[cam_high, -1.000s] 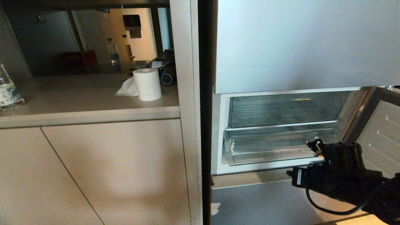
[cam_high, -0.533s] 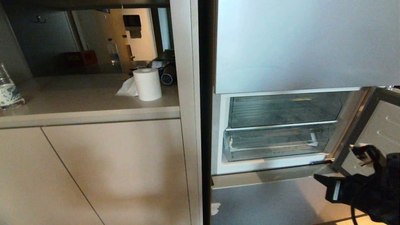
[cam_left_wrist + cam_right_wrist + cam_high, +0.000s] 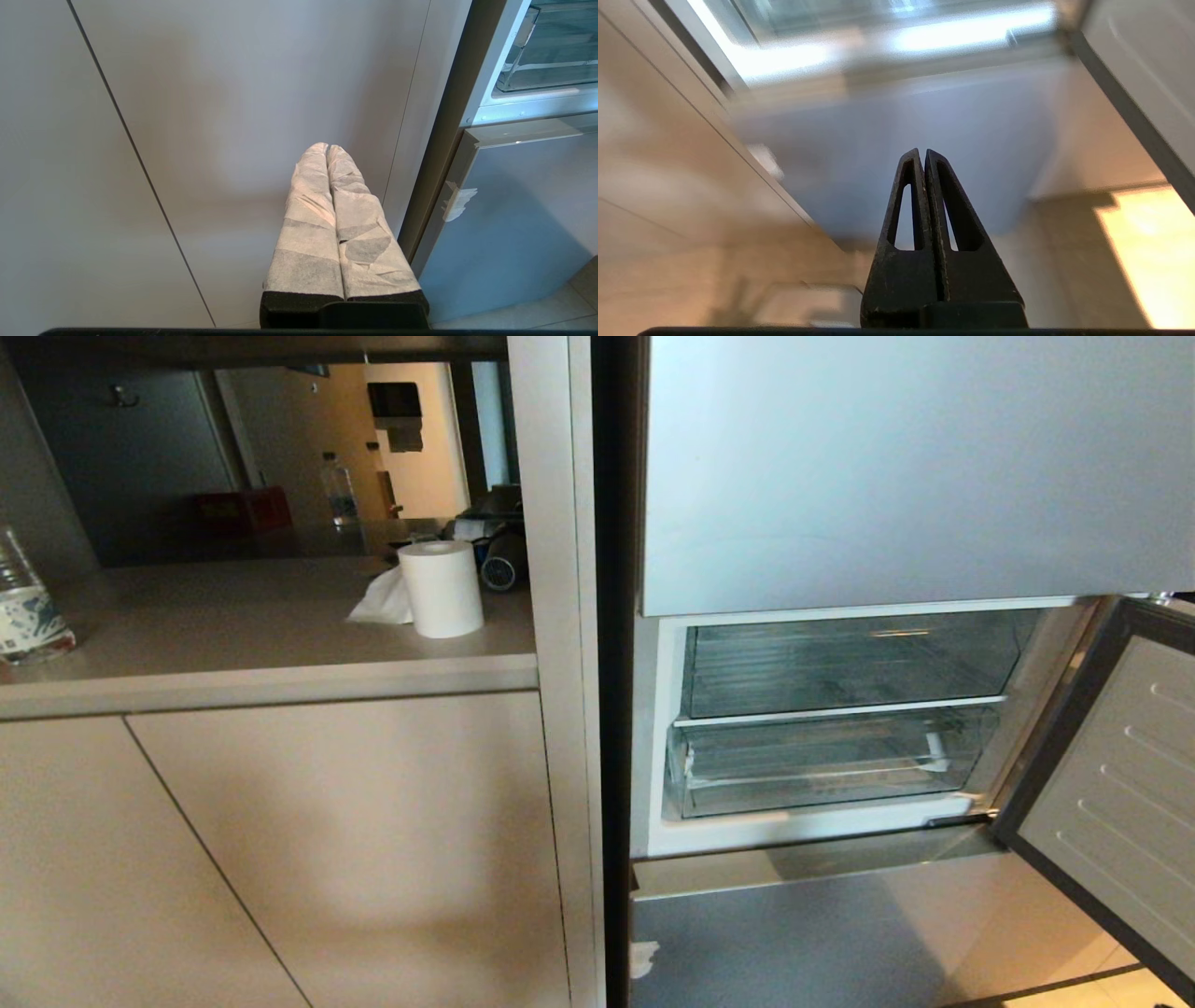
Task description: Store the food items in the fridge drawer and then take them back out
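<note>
The fridge [image 3: 896,476] fills the head view from twelve to three o'clock, its middle door [image 3: 1111,784] swung open at four o'clock, and beside it at nine o'clock runs a beige cabinet [image 3: 280,840] under a counter [image 3: 233,625]. No red food shows in any view, in the bins, on the counter or in a claw, so I judge the step in hand to be either the very start or the very end of the job, and these views cannot settle which. If the food is yet to go in, the next move calls for finding it first, since nothing here shows where it lies, and then pulling the bin forward far enough to drop things in over its tall front wall. The fridge drawer [image 3: 822,761] sits near the picture's centre, slightly toward four o'clock, pushed home in the open compartment under a second clear compartment [image 3: 850,658]; it is clear plastic, wide and shallow, and looks bare. The left gripper [image 3: 326,148], pads wrapped in white, points at the cabinet front with its fingers pressed together. The right gripper [image 3: 923,151] hangs low before the grey lower door [image 3: 896,158], its black fingers also together and holding nothing.
</note>
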